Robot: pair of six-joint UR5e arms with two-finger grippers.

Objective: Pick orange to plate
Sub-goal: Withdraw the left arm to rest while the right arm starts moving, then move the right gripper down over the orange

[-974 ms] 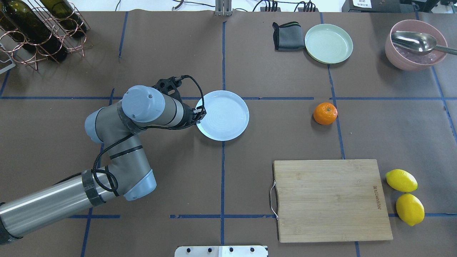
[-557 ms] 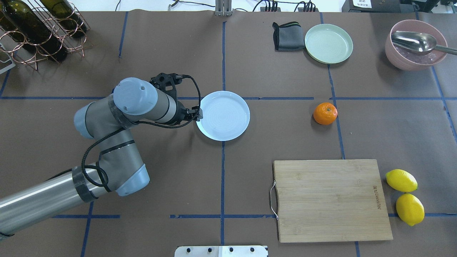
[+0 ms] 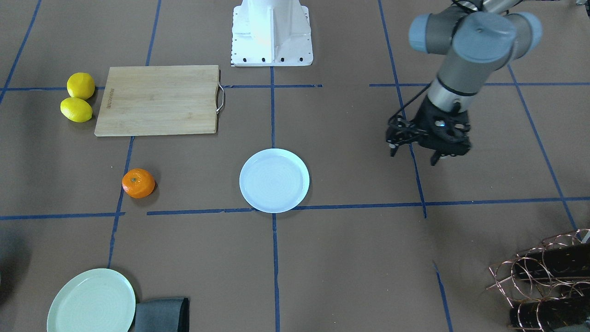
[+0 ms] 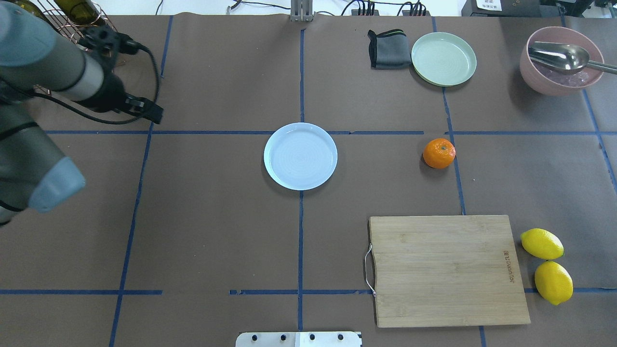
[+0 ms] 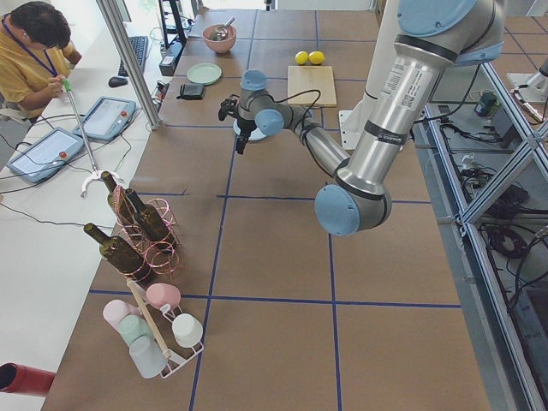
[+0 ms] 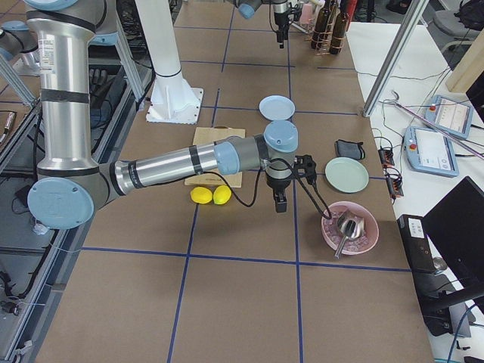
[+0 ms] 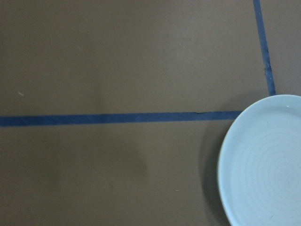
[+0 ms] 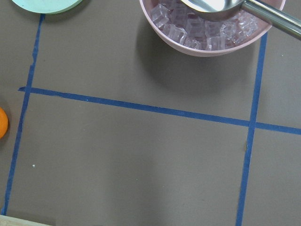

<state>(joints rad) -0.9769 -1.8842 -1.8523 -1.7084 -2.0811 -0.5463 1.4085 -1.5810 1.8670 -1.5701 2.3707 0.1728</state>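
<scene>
The orange (image 4: 439,153) rests on the brown table, right of centre, and its edge shows in the right wrist view (image 8: 2,123). The white plate (image 4: 300,155) lies empty at the table's centre, about two plate-widths left of the orange (image 3: 138,183). My left gripper (image 4: 149,112) hangs far left of the plate (image 3: 274,180), open and empty (image 3: 413,156). Its wrist camera sees the plate's rim (image 7: 268,165). My right gripper (image 6: 280,200) shows only in the exterior right view, raised between the lemons and the pink bowl; it is open and empty.
A wooden cutting board (image 4: 446,270) lies front right, with two lemons (image 4: 542,243) beside it. At the back right are a pale green plate (image 4: 443,59), a grey cloth (image 4: 388,49) and a pink bowl (image 4: 535,82) with ice and a ladle. A bottle rack (image 3: 548,276) stands back left.
My left arm has pulled away from the plate's left rim, going far left and back toward the bottle rack. The plate and orange stay put.
</scene>
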